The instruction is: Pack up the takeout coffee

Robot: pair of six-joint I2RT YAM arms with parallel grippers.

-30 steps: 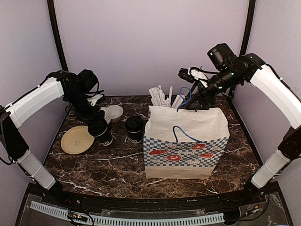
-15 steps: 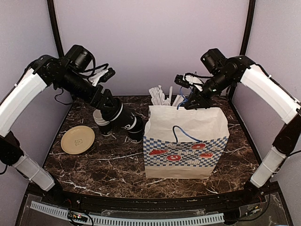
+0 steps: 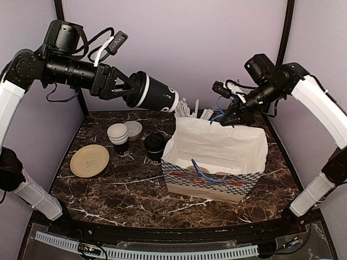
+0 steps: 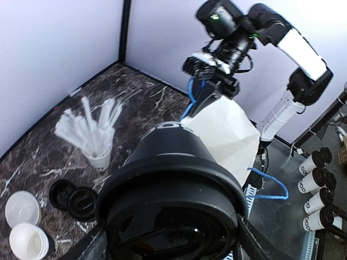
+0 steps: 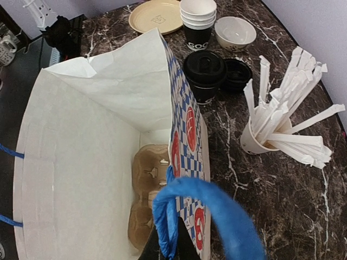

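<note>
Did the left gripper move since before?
Yes. The left gripper, holding the takeout coffee, rose from beside the tan plate to high above it, nearer the paper bag.

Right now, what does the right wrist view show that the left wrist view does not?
Only the right wrist view: the brown cup carrier inside the paper bag and the tan plate. Only the left wrist view: the takeout coffee, close to the lens, and the right arm. Both: the bag, its blue handle and the white cup of straws.
</note>
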